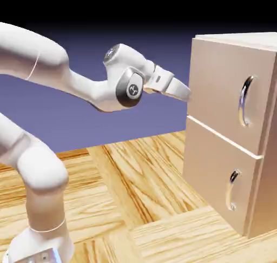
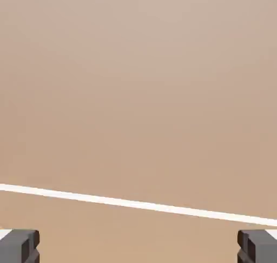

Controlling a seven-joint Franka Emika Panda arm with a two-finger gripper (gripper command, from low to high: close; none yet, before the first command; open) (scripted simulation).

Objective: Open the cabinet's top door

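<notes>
The pale beige cabinet (image 1: pixel 266 194) stands at the right of the exterior view. Its top door (image 1: pixel 216 89) is the taller panel and lies flush, with a long curved silver handle (image 1: pixel 246 100) near its right side. My gripper (image 1: pixel 183 91) sits right at the door's left edge, well to the left of the handle. In the hand view flat beige wood fills the picture, crossed low down by a thin pale seam (image 2: pixel 138 204). My gripper (image 2: pixel 138 248) is open, its two grey fingertips (image 2: pixel 19 245) far apart with nothing between them.
Below the top door is the shorter panel (image 1: pixel 211 170) with a small silver handle (image 1: pixel 233 190). The cabinet rests on a wood-grain floor (image 1: pixel 135 197). The arm's white base (image 1: pixel 40 240) rises at the lower left.
</notes>
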